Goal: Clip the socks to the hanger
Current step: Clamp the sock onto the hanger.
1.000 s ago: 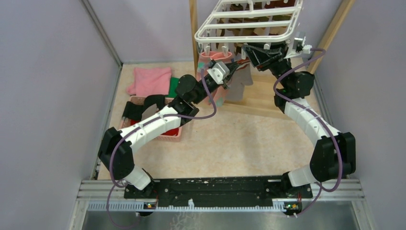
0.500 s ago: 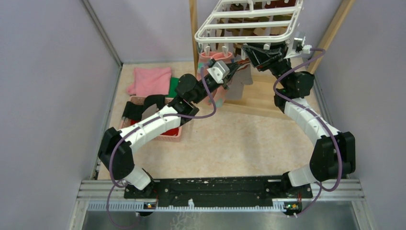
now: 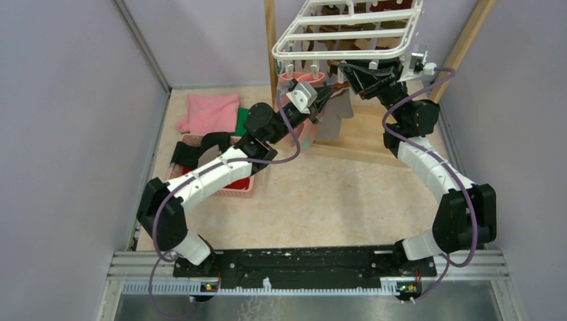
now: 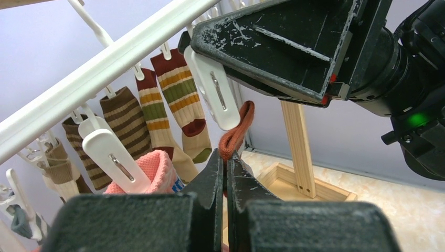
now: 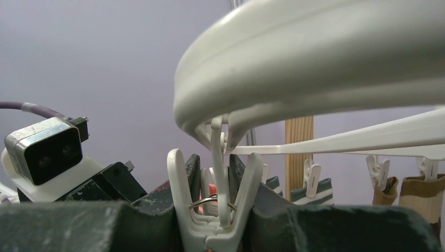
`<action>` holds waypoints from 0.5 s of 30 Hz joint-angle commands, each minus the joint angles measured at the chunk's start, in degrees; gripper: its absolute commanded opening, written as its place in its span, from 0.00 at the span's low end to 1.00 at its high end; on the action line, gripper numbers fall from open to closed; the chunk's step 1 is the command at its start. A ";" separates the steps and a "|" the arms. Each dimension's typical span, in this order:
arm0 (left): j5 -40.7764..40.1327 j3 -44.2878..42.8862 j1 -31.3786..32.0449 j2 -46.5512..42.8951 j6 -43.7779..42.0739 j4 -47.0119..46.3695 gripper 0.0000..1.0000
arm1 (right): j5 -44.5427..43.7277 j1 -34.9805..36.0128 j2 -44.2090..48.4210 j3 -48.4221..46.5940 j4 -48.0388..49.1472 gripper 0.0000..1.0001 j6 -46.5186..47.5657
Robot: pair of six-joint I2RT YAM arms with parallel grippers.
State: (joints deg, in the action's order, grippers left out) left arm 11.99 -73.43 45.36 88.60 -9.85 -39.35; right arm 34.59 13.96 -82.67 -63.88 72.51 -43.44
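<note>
The white hanger hangs at the back, with several striped socks clipped along its bar and a pink sock on a nearer clip. My left gripper is shut on the brown-red cuff of a grey sock, just below an open clip. My right gripper is shut on that white clip, squeezing its handles so its mouth gapes over the cuff. In the top view the left gripper and the right gripper meet under the hanger's front edge.
A light wooden post and its base frame stand under the hanger. A pink folded cloth and a green cloth lie at the back left. A pink basket sits beneath my left arm. Grey walls close in on both sides.
My left wrist has stayed in place, holding the sock cuff. The right arm holds still on the clip.
</note>
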 commanded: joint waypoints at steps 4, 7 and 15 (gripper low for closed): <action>-0.25 -1.36 -0.67 -3.24 3.85 -2.13 0.00 | 1.26 -0.77 -0.41 -2.41 1.80 0.01 -0.77; 1.06 -1.37 -1.12 -3.75 5.98 -2.05 0.00 | 1.27 -0.85 -0.55 -2.46 1.88 0.01 -0.77; 6.08 -0.64 -1.89 -4.83 9.63 -2.30 0.00 | 1.02 -1.13 -0.83 -2.78 1.76 0.01 -0.51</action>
State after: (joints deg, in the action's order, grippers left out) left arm 14.41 -73.43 43.94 86.37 -3.36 -38.96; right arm 34.76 13.47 -83.13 -63.88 72.86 -43.70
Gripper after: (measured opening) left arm 0.014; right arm 0.228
